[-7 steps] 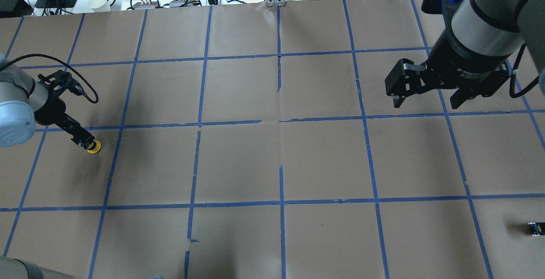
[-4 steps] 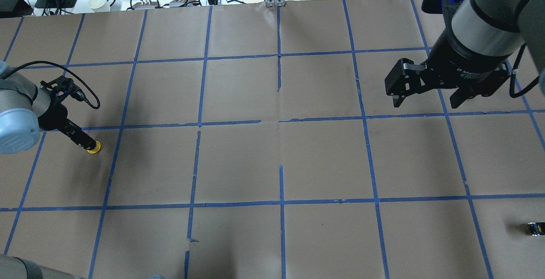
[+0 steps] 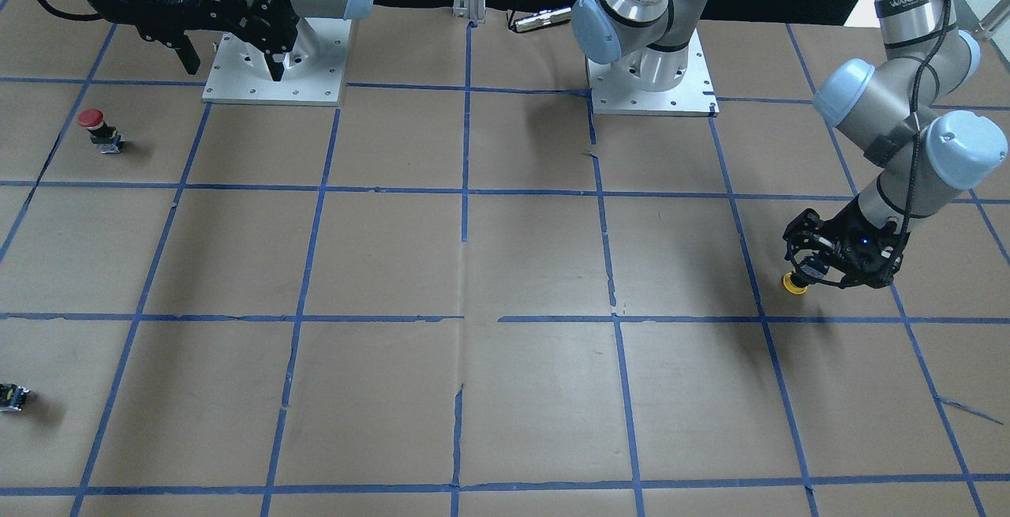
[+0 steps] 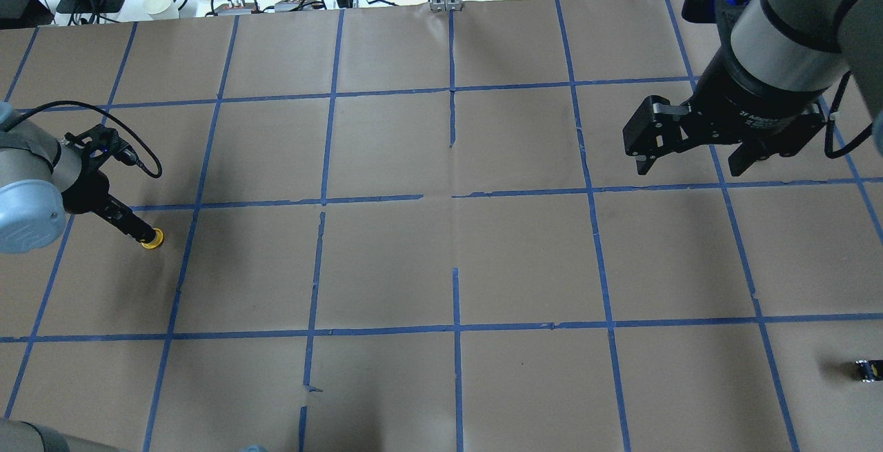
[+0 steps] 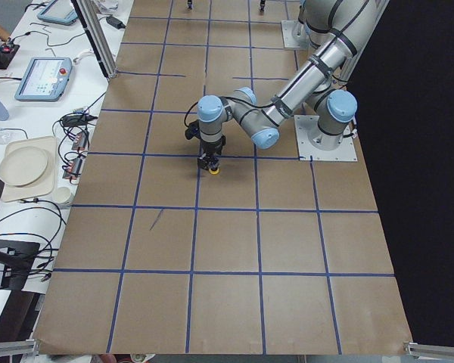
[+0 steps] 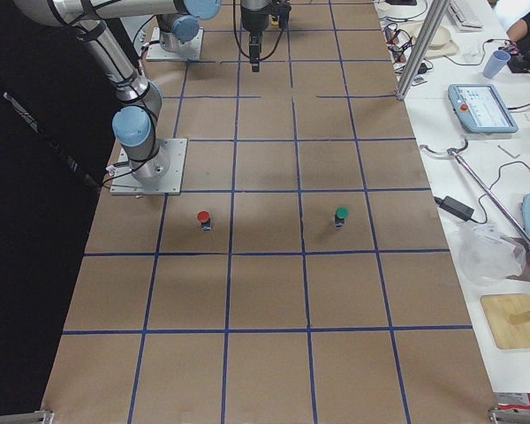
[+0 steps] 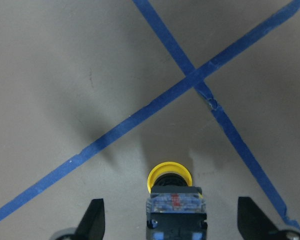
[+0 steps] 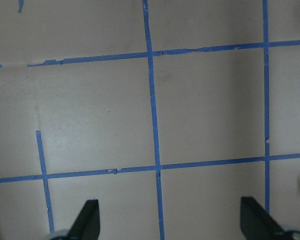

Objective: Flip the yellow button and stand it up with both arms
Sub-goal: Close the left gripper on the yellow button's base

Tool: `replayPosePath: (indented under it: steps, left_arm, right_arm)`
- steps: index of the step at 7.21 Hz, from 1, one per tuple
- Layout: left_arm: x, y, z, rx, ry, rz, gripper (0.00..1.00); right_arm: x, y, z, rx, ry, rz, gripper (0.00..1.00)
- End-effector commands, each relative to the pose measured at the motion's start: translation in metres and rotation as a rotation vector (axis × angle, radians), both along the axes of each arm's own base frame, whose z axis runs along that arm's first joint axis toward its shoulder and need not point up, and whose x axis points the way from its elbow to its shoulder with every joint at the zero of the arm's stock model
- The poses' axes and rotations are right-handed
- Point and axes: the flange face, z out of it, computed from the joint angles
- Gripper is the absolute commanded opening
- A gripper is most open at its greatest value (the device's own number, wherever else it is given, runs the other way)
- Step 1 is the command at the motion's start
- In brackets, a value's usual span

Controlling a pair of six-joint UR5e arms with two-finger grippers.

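The yellow button (image 4: 154,239) lies at the table's left side, its yellow cap (image 7: 169,177) pointing away from the wrist and its black-and-grey body (image 7: 176,212) nearer it. My left gripper (image 4: 141,234) is low over it. In the left wrist view its fingers (image 7: 95,220) stand wide apart on either side of the body and do not touch it. The front view shows the cap (image 3: 793,283) at the gripper's (image 3: 813,268) tip. My right gripper (image 4: 690,159) hangs open and empty above the table's far right; its fingers (image 8: 89,220) frame bare paper.
A red-capped button (image 3: 91,119) stands near the right arm's base and a green-capped one (image 6: 340,215) beyond it. Blue tape lines grid the brown paper (image 4: 455,259).
My left wrist has barely moved and the gripper still covers the button's body; only the yellow cap shows from above. The right arm has not moved.
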Motion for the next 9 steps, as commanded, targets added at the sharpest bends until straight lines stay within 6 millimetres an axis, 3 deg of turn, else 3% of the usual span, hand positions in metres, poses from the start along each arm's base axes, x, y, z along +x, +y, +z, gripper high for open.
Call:
replayPosePath:
  steps: [1,5,9]
  left_arm:
    - [-0.0021,0.0024,0.0019,0.000,-0.003,0.011,0.93]
    - [-0.0021,0.0028,0.0052,-0.002,-0.006,0.021,0.80]
    - [-0.0028,0.0027,0.0059,-0.003,-0.008,0.021,0.28]
  right_arm:
    - [0.0009,0.0005,0.0031,-0.005,-0.002,0.007,1.00]
    - [0.0001,0.0006,0.0011,0.004,0.005,-0.005,1.00]
    - [-0.0002,0.0004,-0.0008,0.006,0.002,-0.010,1.00]
